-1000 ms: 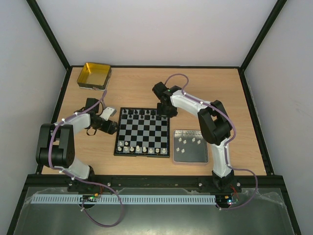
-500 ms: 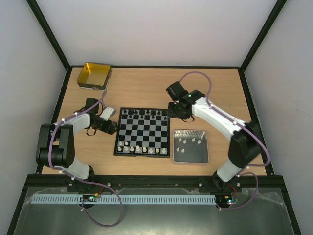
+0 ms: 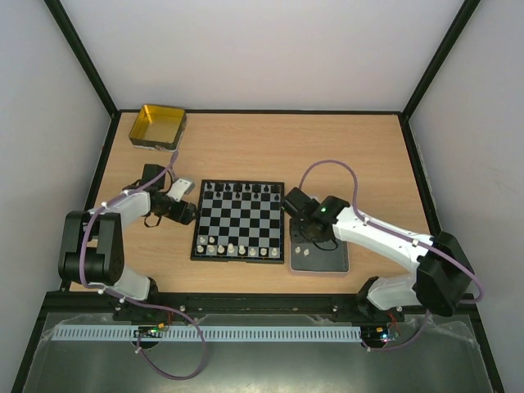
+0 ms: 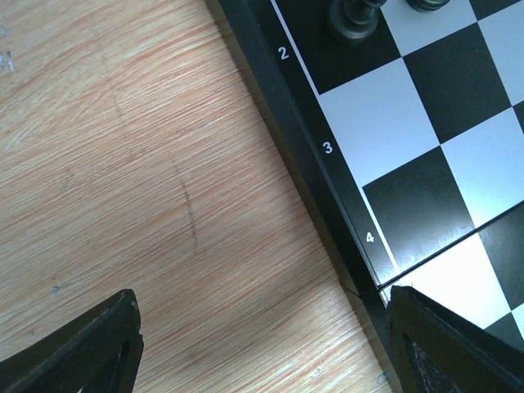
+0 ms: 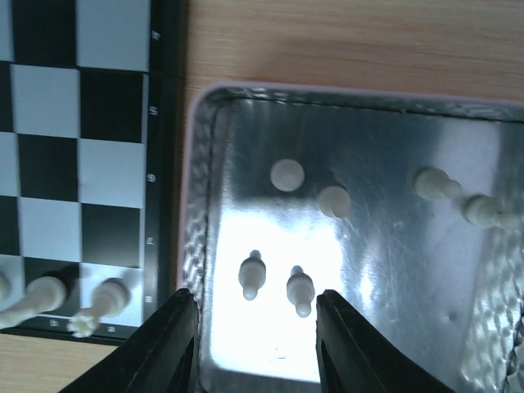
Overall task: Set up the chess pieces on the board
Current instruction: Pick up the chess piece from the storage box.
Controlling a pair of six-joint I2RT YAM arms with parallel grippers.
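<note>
My left gripper (image 4: pixel 262 327) hangs low over the wooden table (image 4: pixel 123 164), its fingers spread wide and holding nothing, just beside the left border of the chessboard (image 3: pixel 240 223). A careless drift rightward could nudge that border and topple what already stands there: black pieces (image 3: pixel 237 189) along the far row, white pieces (image 3: pixel 233 248) along the near row. To the right of the board lies a grey metal tray (image 5: pixel 393 246) with six loose white pawns (image 5: pixel 251 274) in it. My right gripper (image 5: pixel 258 327) hovers over the tray's near left corner, its fingers partly apart and empty, with two pawns close together just ahead of the gap. Closing here could pinch both, or grip one and flick its neighbour across the slick metal. My left-hand finger also sits near the tray wall and could catch it on the way down.
</note>
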